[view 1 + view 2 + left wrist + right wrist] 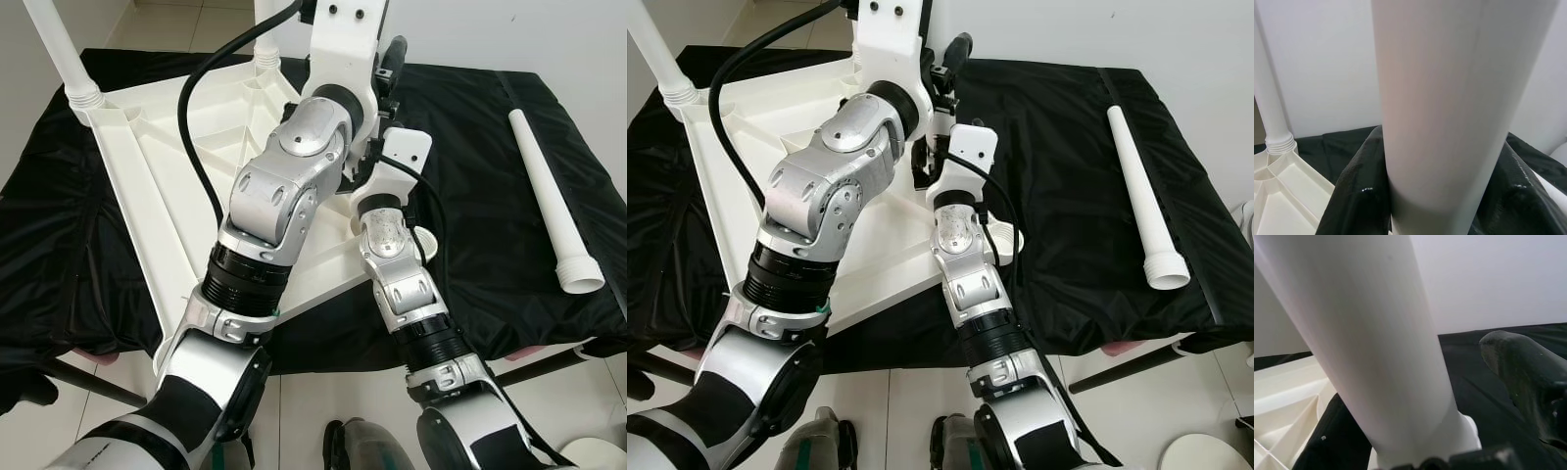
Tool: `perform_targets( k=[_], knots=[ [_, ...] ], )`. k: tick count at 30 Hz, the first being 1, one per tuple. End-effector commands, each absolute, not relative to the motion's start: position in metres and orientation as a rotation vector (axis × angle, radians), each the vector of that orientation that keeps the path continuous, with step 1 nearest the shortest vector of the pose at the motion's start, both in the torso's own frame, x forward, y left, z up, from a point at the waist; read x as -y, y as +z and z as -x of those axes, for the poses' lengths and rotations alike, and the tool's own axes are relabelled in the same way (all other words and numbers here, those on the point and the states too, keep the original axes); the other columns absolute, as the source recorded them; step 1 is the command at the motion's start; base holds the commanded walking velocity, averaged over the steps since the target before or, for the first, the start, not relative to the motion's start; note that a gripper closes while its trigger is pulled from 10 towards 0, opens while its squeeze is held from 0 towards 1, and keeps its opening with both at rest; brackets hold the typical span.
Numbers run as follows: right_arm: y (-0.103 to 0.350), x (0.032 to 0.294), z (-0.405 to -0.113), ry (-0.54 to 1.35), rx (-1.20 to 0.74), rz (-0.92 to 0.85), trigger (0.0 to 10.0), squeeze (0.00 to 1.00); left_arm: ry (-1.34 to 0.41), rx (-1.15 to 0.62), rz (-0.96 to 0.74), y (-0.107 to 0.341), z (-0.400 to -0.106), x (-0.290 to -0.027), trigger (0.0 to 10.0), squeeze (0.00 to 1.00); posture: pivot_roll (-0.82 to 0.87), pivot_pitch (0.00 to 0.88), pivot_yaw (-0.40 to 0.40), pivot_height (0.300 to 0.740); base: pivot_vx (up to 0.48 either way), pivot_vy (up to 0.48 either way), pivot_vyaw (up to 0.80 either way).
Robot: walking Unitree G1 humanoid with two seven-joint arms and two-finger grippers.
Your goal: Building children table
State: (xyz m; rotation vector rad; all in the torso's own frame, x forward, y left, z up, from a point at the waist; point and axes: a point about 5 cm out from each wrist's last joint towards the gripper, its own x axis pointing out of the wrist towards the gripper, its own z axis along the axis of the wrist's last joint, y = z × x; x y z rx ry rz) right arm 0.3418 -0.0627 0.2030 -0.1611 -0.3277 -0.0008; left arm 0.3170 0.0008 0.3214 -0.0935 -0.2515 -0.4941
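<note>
Left wrist view: the left gripper (1425,215) has its two black fingers (1359,196) clenched on either flank of an upright white table leg (1449,98); right wrist view: the right gripper (1415,450) is at the same leg (1371,342), one black finger (1520,377) standing apart from the tube at its 3 o'clock side and another dark one low against it, so whether this grip is closed cannot be told. Head views: both silver arms reach forward to the far edge of the upturned white tabletop (167,166), which lies underside-up, ribs showing, on a black cloth (480,176) at centre-left; another leg (266,29) rises at 12 o'clock of the tabletop, upright at its far corner. A third leg (61,49) stands in the corner socket at 10 o'clock, leaning slightly outward; a fourth, loose leg (549,196) lies flat on the cloth at 3 o'clock, well apart from the tabletop, threaded open end nearest the robot. Black cable (196,127) loops over the left arm. Pale tiled floor (323,392) at 6 o'clock.
</note>
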Motion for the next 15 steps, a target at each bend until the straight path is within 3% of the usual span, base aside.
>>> perform_targets(
  k=[1, 7, 8, 9, 10, 12, 13, 15],
  knots=[
    [0.2056, 0.0593, -0.3425, 0.016, 0.339, 0.144, 10.0, 0.00, -0.523, 0.266, 0.120, 0.3266, -0.3085, 0.0088, 10.0, 0.00, -0.09, 0.061, -0.039, 0.740, 0.000, 0.000, 0.00],
    [0.2068, 0.0596, -0.3429, 0.025, 0.354, 0.128, 9.8, 0.00, -0.533, 0.260, 0.126, 0.3257, -0.3073, 0.0102, 10.0, 0.00, -0.09, 0.058, -0.038, 0.740, 0.000, 0.000, 0.00],
    [0.2090, 0.0594, -0.3428, 0.032, 0.373, 0.118, 8.7, 0.00, -0.539, 0.258, 0.131, 0.3255, -0.3071, 0.0107, 10.0, 0.00, -0.09, 0.057, -0.037, 0.740, 0.000, 0.000, 0.00],
    [0.2090, 0.0594, -0.3428, 0.032, 0.373, 0.118, 8.7, 0.00, -0.539, 0.258, 0.131, 0.3255, -0.3071, 0.0107, 10.0, 0.00, -0.09, 0.057, -0.037, 0.740, 0.000, 0.000, 0.00],
    [0.2105, 0.0592, -0.3430, 0.034, 0.384, 0.108, 7.6, 0.00, -0.543, 0.256, 0.132, 0.3252, -0.3070, 0.0114, 10.0, 0.00, -0.09, 0.056, -0.037, 0.740, 0.000, 0.000, 0.00],
    [0.2105, 0.0592, -0.3430, 0.034, 0.384, 0.108, 7.6, 0.00, -0.543, 0.256, 0.132, 0.3252, -0.3070, 0.0114, 10.0, 0.00, -0.09, 0.056, -0.037, 0.740, 0.000, 0.000, 0.00],
    [0.2113, 0.0593, -0.3434, 0.032, 0.390, 0.108, 4.4, 0.00, -0.547, 0.255, 0.133, 0.3252, -0.3069, 0.0119, 10.0, 0.00, -0.09, 0.056, -0.036, 0.740, 0.000, 0.000, 0.00],
    [0.2113, 0.0593, -0.3434, 0.032, 0.390, 0.108, 4.4, 0.00, -0.547, 0.255, 0.133, 0.3252, -0.3069, 0.0119, 10.0, 0.00, -0.09, 0.056, -0.036, 0.740, 0.000, 0.000, 0.00]
  ],
)
